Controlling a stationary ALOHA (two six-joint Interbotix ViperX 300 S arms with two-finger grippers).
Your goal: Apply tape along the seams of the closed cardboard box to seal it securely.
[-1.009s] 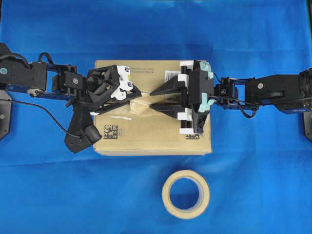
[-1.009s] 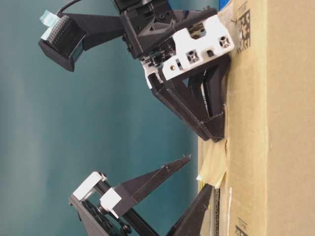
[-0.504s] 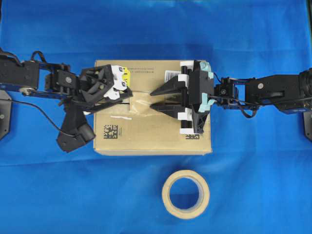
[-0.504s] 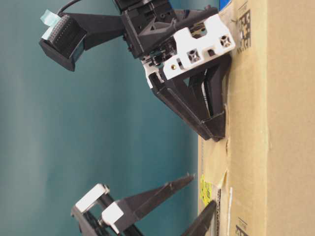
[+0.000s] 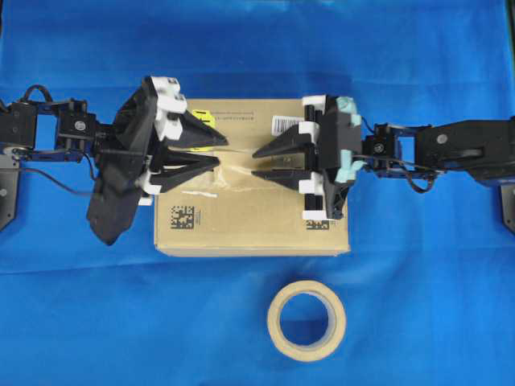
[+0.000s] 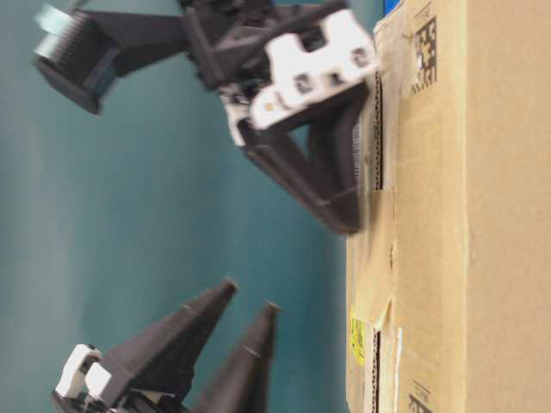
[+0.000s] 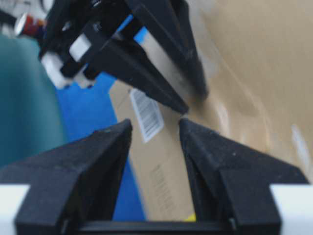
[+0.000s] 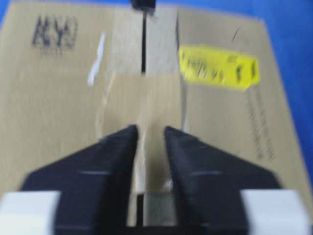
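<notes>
I see the tape (image 5: 236, 170), thin, floppy and sticky, lying on the seam in the middle of the box (image 5: 249, 225), so I think pressing its edges beats pinching; both the left gripper (image 5: 216, 154) and right gripper (image 5: 256, 163) are partly open and empty.

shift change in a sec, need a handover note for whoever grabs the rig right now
Left gripper: jaws parted, holding nothing, over the left half of the cardboard box.
Right gripper: jaws parted, nothing visibly between them, tips low over the box top at mid-seam.
Tape: a short strip lies on the box top across the seams.
Tape roll: on the blue cloth in front of the box, untouched.
Done: one strip placed mid-seam.
Left: seam toward the yellow sticker shows bare; the strip likely needs pressing flat.
</notes>
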